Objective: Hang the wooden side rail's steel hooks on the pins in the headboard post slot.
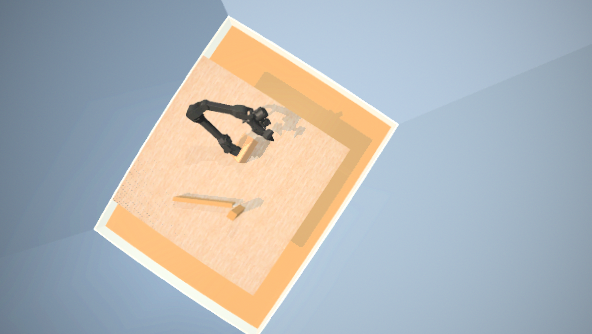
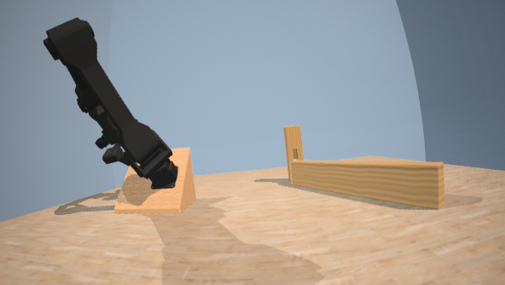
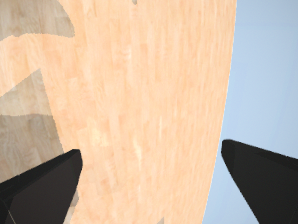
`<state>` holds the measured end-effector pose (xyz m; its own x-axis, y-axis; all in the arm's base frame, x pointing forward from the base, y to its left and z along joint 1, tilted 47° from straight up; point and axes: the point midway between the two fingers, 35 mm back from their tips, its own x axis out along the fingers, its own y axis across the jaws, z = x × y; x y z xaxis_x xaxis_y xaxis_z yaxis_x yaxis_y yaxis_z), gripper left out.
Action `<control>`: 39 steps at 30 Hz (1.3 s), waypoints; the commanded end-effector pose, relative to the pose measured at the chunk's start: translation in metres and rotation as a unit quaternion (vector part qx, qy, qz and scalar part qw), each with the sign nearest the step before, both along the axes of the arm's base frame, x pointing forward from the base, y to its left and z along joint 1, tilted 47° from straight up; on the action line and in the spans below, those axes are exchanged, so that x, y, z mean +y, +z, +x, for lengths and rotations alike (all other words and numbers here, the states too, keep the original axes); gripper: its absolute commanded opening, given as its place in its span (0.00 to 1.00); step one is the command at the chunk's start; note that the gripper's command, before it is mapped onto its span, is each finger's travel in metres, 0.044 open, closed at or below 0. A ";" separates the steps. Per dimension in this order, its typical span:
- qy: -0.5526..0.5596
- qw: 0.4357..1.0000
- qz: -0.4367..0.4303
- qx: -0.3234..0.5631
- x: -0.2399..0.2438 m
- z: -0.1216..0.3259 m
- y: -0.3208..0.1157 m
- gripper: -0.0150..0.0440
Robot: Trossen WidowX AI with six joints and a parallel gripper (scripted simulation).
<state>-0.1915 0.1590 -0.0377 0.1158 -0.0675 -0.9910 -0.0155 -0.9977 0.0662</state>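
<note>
The wooden side rail (image 1: 204, 201) (image 2: 367, 181) stands on its long narrow edge on the table. One end is close to the foot of the upright headboard post (image 1: 234, 214) (image 2: 293, 138); a small gap or contact there cannot be told. Part of the post's slot (image 2: 295, 153) shows above the rail's top edge. The steel hooks and the pins are too small or hidden to make out. My gripper (image 3: 152, 152) is open and empty, its fingers wide apart. It is well away from the rail and post, on the arm's far side in the top view.
The black arm (image 1: 217, 135) (image 2: 108, 94) is mounted on a wooden wedge block (image 1: 246, 150) (image 2: 188, 183), apart from the rail and post. The wood-grain table top (image 1: 280, 200) (image 2: 256, 239) (image 3: 145, 75) lies under everything; its edge shows at the right in the wrist view.
</note>
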 end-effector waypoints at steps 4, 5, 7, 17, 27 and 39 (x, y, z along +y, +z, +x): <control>0.000 1.000 0.000 0.000 0.017 -0.004 0.013 1.00; 0.000 1.000 0.001 0.000 0.024 -0.005 0.020 1.00; 0.000 1.000 0.001 0.000 0.042 -0.006 0.035 1.00; 0.000 1.000 0.001 -0.001 0.091 0.003 0.087 1.00; -0.183 0.978 0.104 0.018 0.154 0.085 0.010 1.00; -0.426 0.867 0.257 -0.003 0.169 0.240 -0.053 1.00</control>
